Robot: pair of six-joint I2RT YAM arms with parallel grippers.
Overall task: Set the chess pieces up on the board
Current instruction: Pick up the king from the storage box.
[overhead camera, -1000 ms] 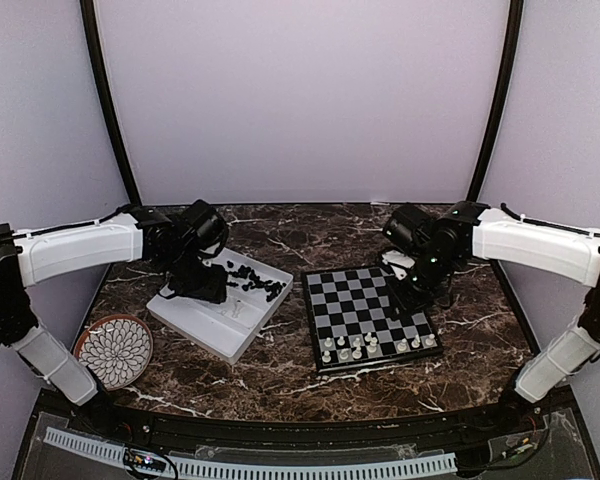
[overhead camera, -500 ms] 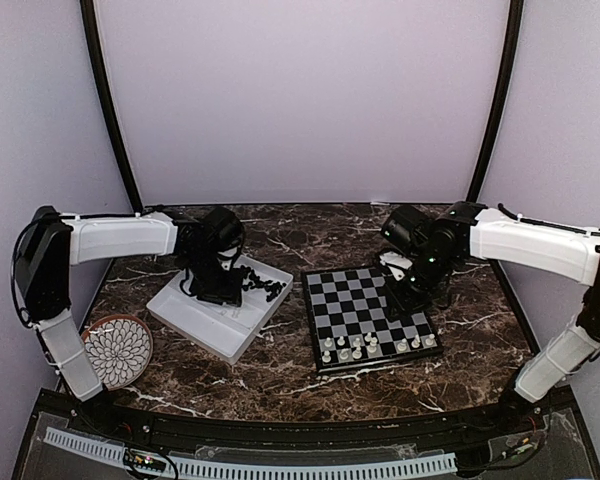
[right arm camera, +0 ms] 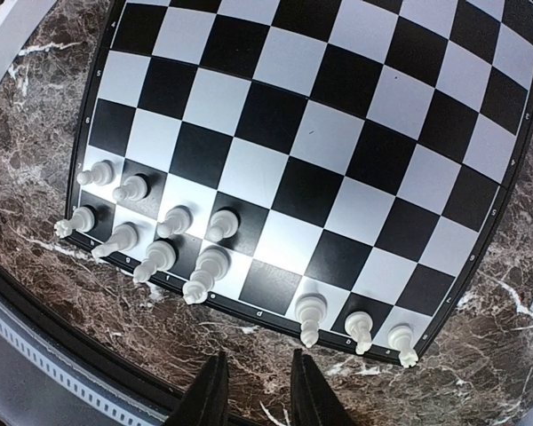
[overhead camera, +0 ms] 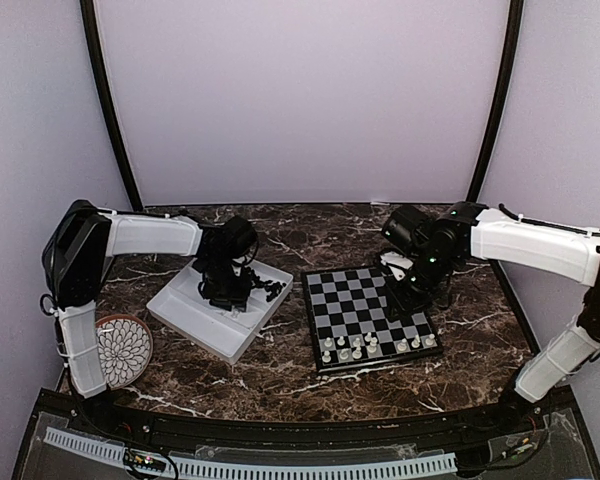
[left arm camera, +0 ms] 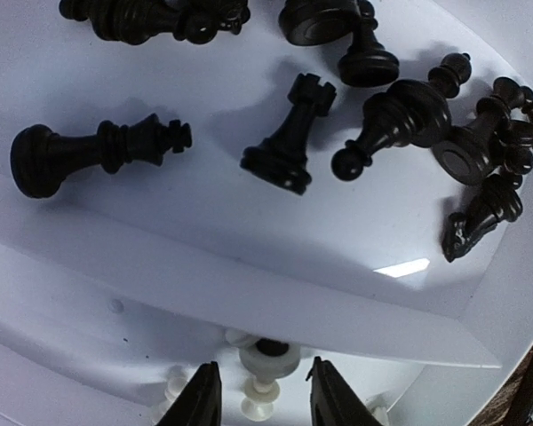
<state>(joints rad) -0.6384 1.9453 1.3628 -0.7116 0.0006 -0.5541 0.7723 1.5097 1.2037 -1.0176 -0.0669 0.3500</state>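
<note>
Board (overhead camera: 355,300) sits right of centre on the tabletop (overhead camera: 280,372). White chess pieces (overhead camera: 370,346) stand along its near two ranks; far ranks are open. Black chess pieces (left arm camera: 284,146) lie scattered in the white tray (overhead camera: 215,332), bunched toward one wall. Left claw (left arm camera: 265,368) is part-open astride a white piece (left arm camera: 268,362), not clamped, and has swung right across the tray. Right claw (right arm camera: 258,359) is parted, empty and unmoved above the board's right side.
</note>
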